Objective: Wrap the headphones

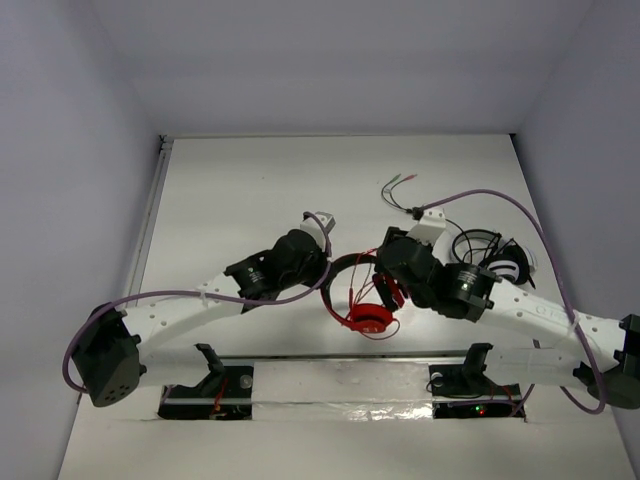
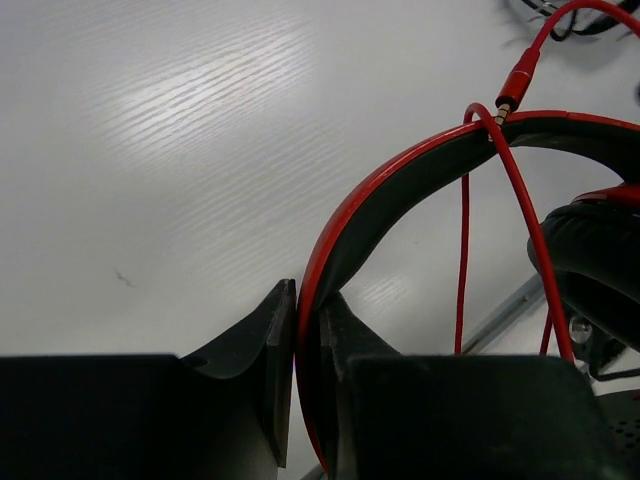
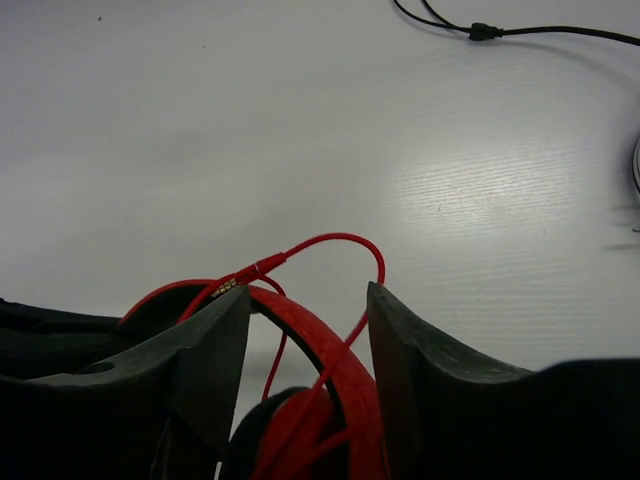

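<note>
The red headphones are held up over the table's middle front, one round cup facing up. My left gripper is shut on the red, black-lined headband. The thin red cable loops over the band, its plug hanging free beside it. My right gripper is open, its jaws straddling the headband and cable loop near the cup. In the top view the right gripper sits just right of the cup and the left gripper at the band's left.
A thin dark cable with green and red plugs lies behind the right arm; it also shows in the right wrist view. A black-and-white headset lies at the right. A metal rail runs along the front edge.
</note>
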